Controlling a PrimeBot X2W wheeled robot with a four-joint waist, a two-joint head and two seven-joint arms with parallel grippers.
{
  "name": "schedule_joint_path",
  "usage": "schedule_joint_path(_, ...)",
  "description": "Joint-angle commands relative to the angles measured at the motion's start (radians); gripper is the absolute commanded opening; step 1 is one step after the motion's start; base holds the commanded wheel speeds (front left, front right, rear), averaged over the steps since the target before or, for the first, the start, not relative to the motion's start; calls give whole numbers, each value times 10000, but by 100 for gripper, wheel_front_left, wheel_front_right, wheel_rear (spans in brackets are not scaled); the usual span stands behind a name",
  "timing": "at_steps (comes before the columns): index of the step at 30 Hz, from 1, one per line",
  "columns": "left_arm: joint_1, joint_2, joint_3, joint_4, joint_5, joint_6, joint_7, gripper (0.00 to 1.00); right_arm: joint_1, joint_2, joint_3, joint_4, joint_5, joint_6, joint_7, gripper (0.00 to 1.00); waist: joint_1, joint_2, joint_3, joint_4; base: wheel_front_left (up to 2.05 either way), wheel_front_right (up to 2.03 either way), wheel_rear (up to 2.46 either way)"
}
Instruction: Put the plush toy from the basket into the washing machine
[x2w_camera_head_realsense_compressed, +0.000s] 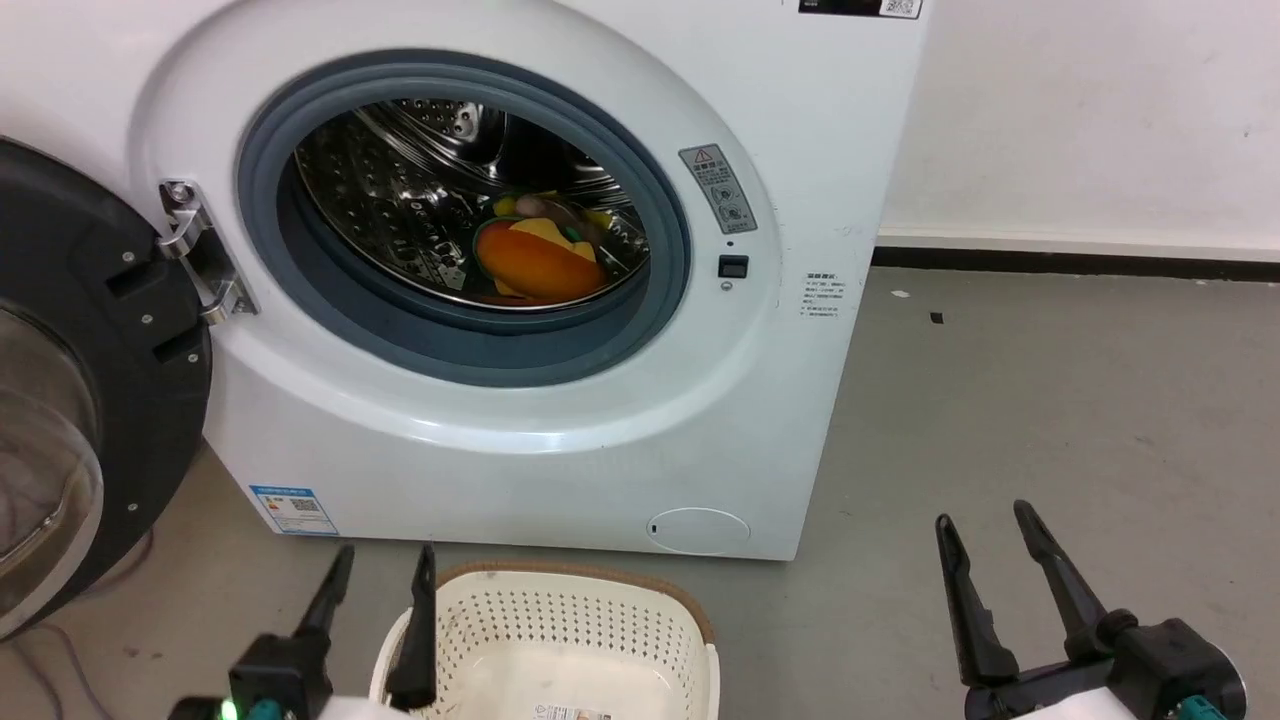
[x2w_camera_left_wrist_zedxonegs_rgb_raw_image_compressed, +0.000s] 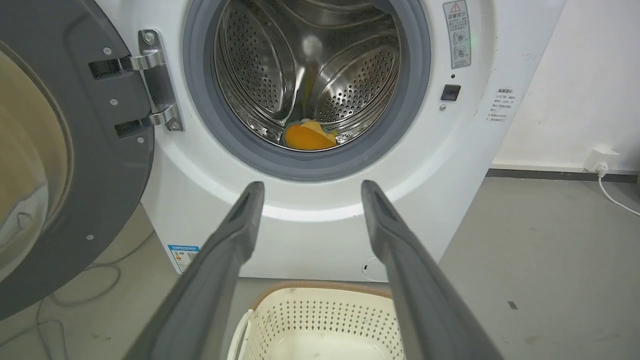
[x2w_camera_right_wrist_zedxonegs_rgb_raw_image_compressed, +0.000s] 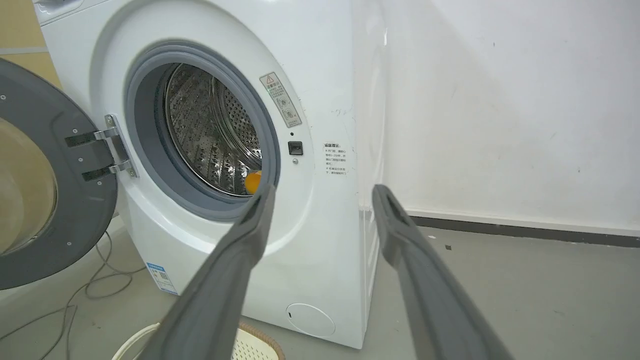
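Two pairs of long dark fingers, both spread wide and holding nothing. The left gripper (x2w_camera_head_realsense_compressed: 386, 555) sits at the lower left of the head view, at the left rim of the oval cream perforated plastic basket (x2w_camera_head_realsense_compressed: 600, 576). The right gripper (x2w_camera_head_realsense_compressed: 982, 515) is at the lower right, above bare grey floor.

And the soft orange hamburger-shaped plush toy (x2w_camera_head_realsense_compressed: 535, 262)? It's lying at the bottom of the shiny perforated steel drum (x2w_camera_head_realsense_compressed: 400, 200) of the large white front-loading washing machine (x2w_camera_head_realsense_compressed: 560, 450). That puts it behind the grey rubber door seal (x2w_camera_head_realsense_compressed: 450, 340), a little right of the opening's centre. Its long axis runs roughly left to right across the frame, dipping toward the right.

From both sets of fingers the toy lies up-frame and deeper in, well apart from the tips. In the left wrist view it sits almost dead centre above the gap between the fingers, so the left arm is the one lined up with it. In the right wrist view it's just an orange sliver at the seal's edge by the left-hand fingertip.

The round black door (x2w_camera_head_realsense_compressed: 90, 350) hangs open at the left. By the look of it, the placing is done and nothing needs reaching.
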Motion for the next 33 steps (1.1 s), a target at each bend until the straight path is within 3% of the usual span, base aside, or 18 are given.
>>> schedule_joint_path(1,160,-33,53,-35,88,49,-43,100,181,-1,2,41,24,6,-37,100,3,-1,5,19,0,0,0)
schedule_joint_path(6,554,-347,162,-5,421,-127,-43,100,276,-1,-38,114,86,6,-42,100,3,-1,24,105,0,0,0)
schedule_joint_path(7,486,-357,125,35,403,-167,0,0,157,0,-25,109,67,0,-2,0,3,-1,24,106,0,0,0)
schedule_joint_path(33,356,-1028,922,6,1342,-804,522,0,-37,0,-146,114,-189,1,511,0,3,-1,39,-52,0,0,0)
